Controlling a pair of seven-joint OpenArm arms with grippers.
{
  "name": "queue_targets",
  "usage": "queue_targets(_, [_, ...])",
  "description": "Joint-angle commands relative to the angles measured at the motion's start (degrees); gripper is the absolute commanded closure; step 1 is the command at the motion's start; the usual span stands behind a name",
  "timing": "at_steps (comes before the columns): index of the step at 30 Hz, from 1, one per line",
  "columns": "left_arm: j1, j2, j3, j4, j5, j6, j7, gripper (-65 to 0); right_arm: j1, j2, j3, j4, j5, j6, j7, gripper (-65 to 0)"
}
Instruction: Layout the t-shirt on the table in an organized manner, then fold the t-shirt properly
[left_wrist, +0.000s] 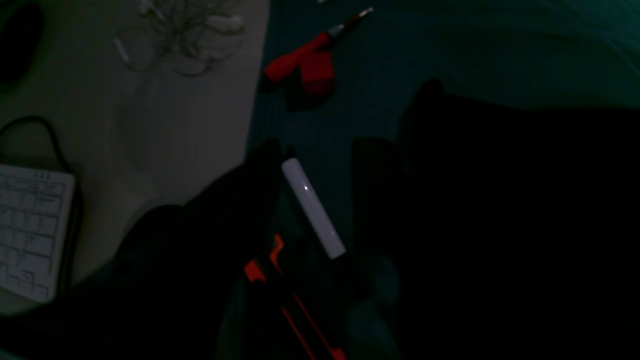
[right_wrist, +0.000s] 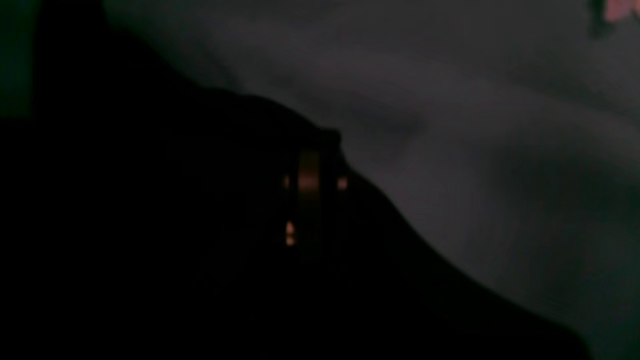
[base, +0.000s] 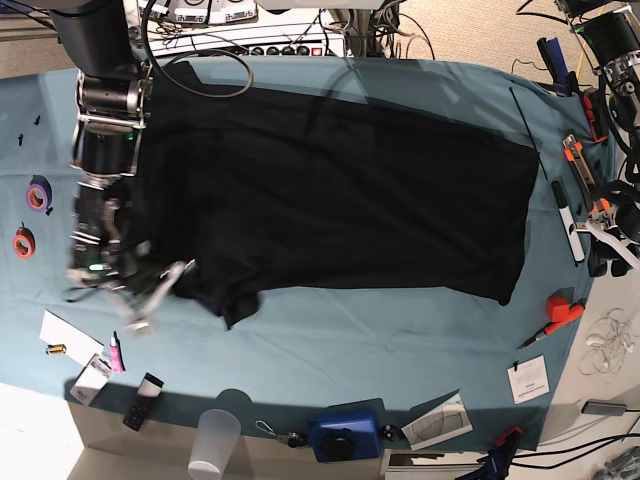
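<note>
T-shirt (base: 340, 190) sleeve near right gripper (base: 160, 290), teal table (base: 400, 340) beyond.

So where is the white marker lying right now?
In the base view the white marker lies on the table near its right edge, just right of the t-shirt hem, beside the left gripper.

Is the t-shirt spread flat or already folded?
Mostly spread: the t-shirt lies open across the table, one sleeve crumpled near the right gripper. No fold visible.
</note>
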Motion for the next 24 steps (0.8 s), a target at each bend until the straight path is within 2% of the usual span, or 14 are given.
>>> queue_targets(1, [-0.8,-1.2,-0.4,1.0,-0.7,0.2,-1.4,-24.1,2.0,0.9,1.7,2.9,0.8,-0.1,1.9,0.0])
queue_targets(8, [-0.8,-1.2,-0.4,1.0,-0.7,0.2,-1.4,-24.1,2.0,0.9,9.9,9.4,-0.8,-0.1,3.6,0.0])
queue_targets(15, [-0.8,-0.9,-0.4,1.0,-0.7,0.2,-1.4,-24.1,-1.2,0.9,10.6,9.3,-1.8,-0.2,-0.3,0.0])
queue_targets(17, [-0.8,-0.8,-0.4,1.0,-0.7,0.2,-1.4,-24.1,-2.4,0.9,10.6,9.3,-1.8,0.7,-0.7,-0.2])
queue_targets(20, [-0.6,-0.7,-0.4,1.0,-1.1,0.2,-1.4,-24.1,-2.8,1.0,10.6,9.3,-1.7,2.2,-3.3,-16.8])
queue_targets(21, [-0.6,-0.7,-0.4,1.0,-1.1,0.2,-1.3,-24.1,-2.8,1.2,10.6,9.3,-1.7,2.1,-4.2,-20.0])
queue_targets(24, [-0.6,-0.8,-0.4,1.0,-1.1,0.2,-1.2,-24.1,-2.0,3.2,10.7,9.3,-1.7,1.4,-5.3,-20.6])
